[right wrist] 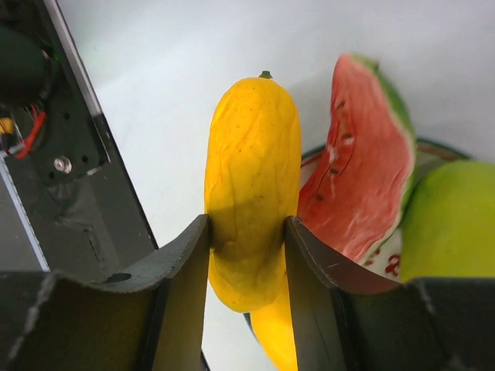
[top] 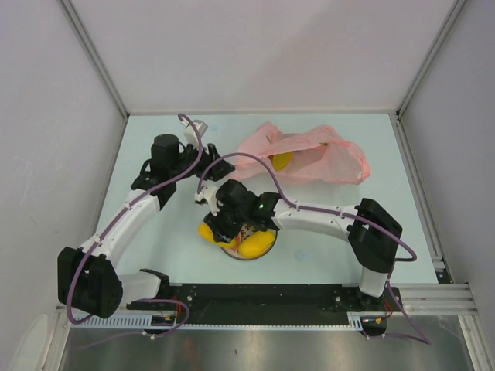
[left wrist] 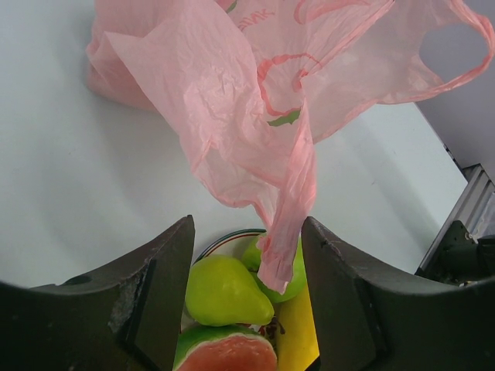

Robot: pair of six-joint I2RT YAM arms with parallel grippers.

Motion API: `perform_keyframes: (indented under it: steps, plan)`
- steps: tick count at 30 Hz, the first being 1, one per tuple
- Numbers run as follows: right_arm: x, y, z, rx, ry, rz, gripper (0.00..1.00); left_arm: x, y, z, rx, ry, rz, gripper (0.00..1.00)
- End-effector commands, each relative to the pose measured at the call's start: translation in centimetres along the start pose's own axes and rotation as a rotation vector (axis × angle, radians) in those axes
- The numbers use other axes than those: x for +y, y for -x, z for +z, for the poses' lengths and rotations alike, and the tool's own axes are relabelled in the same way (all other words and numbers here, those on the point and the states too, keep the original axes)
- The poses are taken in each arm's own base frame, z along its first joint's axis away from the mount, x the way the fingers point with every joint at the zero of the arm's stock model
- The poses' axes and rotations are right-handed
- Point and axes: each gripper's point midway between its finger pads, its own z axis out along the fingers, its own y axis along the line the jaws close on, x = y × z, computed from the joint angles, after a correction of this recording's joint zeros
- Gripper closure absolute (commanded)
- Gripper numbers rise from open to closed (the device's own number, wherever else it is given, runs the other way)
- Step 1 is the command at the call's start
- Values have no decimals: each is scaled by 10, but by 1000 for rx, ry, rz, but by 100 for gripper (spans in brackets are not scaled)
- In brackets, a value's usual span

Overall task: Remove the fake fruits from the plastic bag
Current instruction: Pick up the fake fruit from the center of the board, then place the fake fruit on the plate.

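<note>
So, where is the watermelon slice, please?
Right wrist view: the watermelon slice sits on the plate, between the right gripper's yellow fruit and the green fruit.

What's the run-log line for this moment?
right claw: shut on yellow fruit | left claw: part open at plastic bag's edge | plate: watermelon slice, pear | plastic bag: yellow piece inside

Overhead view, wide, looking down from behind. Both wrist cameras sit close, sharing the watermelon slice (right wrist: 360, 170).
</note>
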Motion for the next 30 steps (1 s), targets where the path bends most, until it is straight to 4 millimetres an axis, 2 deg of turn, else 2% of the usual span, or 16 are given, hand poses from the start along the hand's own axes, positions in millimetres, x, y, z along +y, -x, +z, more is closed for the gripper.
perform_keyframes:
  steps: [1,6,14,17,18,21,24,30]
  plan:
    - [-2,-13,-3,18,-45,73,76,-2,9,1,-22,-17,-5,37]
    - [-7,-24,-4,40,-89,128,78,-3,10,2,-24,-19,-3,37]
    - [-8,-40,2,77,-94,166,68,0,8,4,-17,-16,-13,37]
    - [-10,-40,3,74,-104,178,61,0,7,4,-16,-16,-14,37]
    - [-11,-39,3,70,-108,178,54,0,6,4,-15,-15,-13,37]
    - [-8,-36,0,63,-95,175,43,1,4,5,-12,-14,-16,37]
    - [-7,-34,-5,62,-92,161,36,1,5,5,-18,-14,-14,37]
    - [-3,-23,-16,27,-80,132,34,1,6,7,-15,-17,-17,37]
